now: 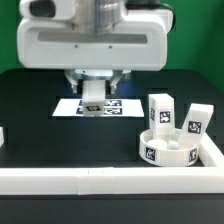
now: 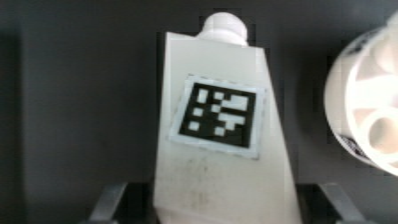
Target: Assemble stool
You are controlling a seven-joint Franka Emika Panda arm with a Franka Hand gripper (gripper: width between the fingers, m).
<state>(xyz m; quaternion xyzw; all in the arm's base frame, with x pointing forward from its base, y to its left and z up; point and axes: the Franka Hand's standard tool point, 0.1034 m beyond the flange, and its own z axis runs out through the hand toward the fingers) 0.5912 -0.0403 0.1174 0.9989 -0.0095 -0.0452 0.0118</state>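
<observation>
Hangs at twelve o'clock over the black table [image 1: 30, 120]: arm [image 1: 95, 40], gripper [image 1: 93, 97] low above the marker board [image 1: 100, 107], with a small tagged piece between the fingers (what it is cannot be told here). Sits at four o'clock: round seat [image 1: 170, 147], tag on its rim. Stand in it, one upright, one leaning, two tagged legs [image 1: 160, 110] [image 1: 196, 122]. Runs along six o'clock: white bar [image 1: 110, 181].

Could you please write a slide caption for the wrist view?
White blocky plastic leg bearing a black-and-white square tag, held between the claw fingers, beside the round white seat.
</observation>
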